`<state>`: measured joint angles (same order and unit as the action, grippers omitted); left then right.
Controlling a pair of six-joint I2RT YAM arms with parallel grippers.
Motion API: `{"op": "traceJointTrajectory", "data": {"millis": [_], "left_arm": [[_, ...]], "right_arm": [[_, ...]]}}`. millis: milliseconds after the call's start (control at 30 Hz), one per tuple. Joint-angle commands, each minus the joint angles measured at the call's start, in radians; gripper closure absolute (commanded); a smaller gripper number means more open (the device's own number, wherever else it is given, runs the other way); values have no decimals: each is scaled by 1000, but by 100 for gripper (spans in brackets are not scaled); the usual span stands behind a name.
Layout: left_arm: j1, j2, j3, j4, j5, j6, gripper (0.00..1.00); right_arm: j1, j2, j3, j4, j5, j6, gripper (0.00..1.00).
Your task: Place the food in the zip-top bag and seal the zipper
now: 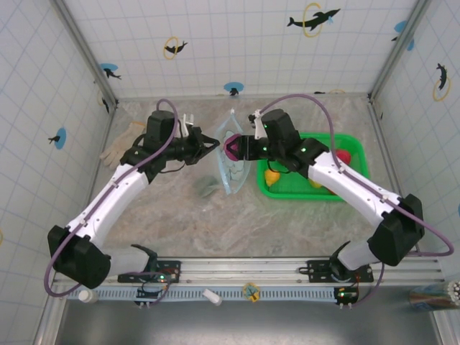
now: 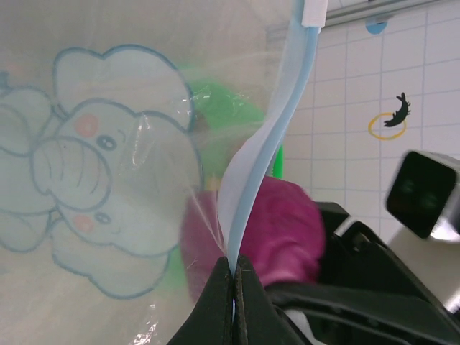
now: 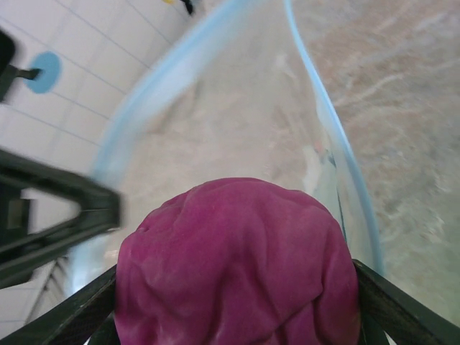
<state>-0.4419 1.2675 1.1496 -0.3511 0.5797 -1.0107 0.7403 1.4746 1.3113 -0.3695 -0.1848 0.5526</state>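
On a beige marbled tabletop [image 1: 215,215] inside white tiled walls [image 1: 237,43], the left gripper [image 2: 233,264] pinches the pale-blue zipper strip [image 2: 251,172] of the clear floppy zip-top bag [image 1: 233,172], the right gripper [image 1: 236,147] grasps a wrinkled maroon toy food [image 3: 237,266] at the bag's mouth, and the bag's contents are hard to make out.

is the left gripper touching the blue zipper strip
Touching. The left wrist view shows the left gripper with its jaws shut on the zipper, and the strip rises straight out from between them.
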Motion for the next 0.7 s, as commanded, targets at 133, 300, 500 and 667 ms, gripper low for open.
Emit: {"op": "traceJointTrajectory", "data": {"millis": [133,300,500,667], "left_arm": [[6,-18,118,-95,82,12,100],[7,8,91,-137,118,46,100],[7,41,65,-58,97,16,100],[8,47,27,-1,87,-16,100]], "right_arm": [[44,82,140,-115,69,-36,32],[51,97,181,-154,68,-44,13],[47,64,169,-160,67,-48,8],[37,27,172,-149,57,-48,12]]}}
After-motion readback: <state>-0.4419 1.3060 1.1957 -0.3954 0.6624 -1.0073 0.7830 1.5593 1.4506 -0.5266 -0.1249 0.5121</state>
